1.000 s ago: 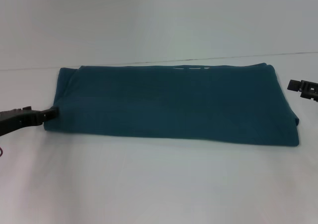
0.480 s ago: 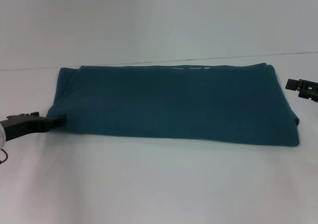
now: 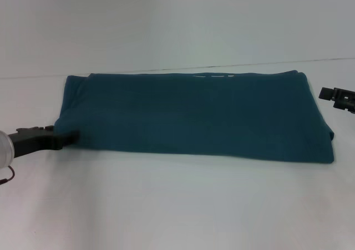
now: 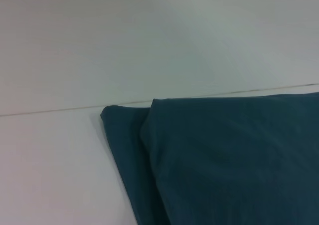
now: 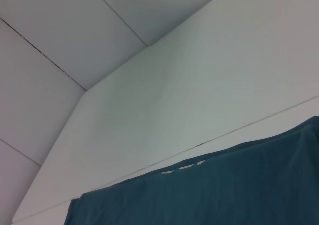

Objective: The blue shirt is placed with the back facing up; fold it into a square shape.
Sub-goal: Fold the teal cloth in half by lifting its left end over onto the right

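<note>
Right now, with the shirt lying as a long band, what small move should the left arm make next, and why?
Probably pinch the near-left corner. The left pincer sits at the lower left edge of the blue shirt, which lies as a wide folded band, not yet a square. Securing that corner would let it carry the left end toward the right. The right pincer waits off the shirt's right end.
</note>
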You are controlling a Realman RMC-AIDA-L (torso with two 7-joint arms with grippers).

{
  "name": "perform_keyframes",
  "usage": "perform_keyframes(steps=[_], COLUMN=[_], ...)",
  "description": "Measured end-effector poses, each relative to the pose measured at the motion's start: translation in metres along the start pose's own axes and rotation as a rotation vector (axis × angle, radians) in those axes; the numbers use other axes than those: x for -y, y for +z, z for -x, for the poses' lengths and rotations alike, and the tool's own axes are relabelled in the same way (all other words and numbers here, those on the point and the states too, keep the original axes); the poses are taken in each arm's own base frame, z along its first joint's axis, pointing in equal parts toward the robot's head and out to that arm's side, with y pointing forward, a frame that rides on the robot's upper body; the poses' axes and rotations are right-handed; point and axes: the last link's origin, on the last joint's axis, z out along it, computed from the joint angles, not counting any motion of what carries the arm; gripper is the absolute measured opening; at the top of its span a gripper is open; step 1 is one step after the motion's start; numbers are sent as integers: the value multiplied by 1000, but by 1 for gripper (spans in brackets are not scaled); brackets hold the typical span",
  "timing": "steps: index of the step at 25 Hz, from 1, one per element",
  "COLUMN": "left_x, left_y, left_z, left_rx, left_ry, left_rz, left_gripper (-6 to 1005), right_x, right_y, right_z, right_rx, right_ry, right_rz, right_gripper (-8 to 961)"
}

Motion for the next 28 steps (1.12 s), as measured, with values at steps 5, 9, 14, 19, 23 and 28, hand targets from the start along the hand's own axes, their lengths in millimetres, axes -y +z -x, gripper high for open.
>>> perform_keyframes(steps=[5,9,14,19,23,28], left_x=[1,1,2,1,2,3], left_y=[0,0,0,0,-1,-2], left_z=[-1,-2,0,0,-2,-2], left_rx=[0,1,14,15,10,10], left_ry=[4,6,16,16,19,17], left_rz=[-7,-8,-14,-13,-15,-11], left_gripper=[669,593,499,199,27,19], right_x=[1,1,4,10,12,13], right_y=[-1,-1,0,2,5,7], right_z=[-1,-1,-3,-8,-11,-13], right_rx=[0,1,-13,-63,-102,-139], right_ry=[2,2,-2,8,17,20], right_rz=[-2,-4,-22,-81,-106,-129], right_gripper=[774,733,727,727,727,728])
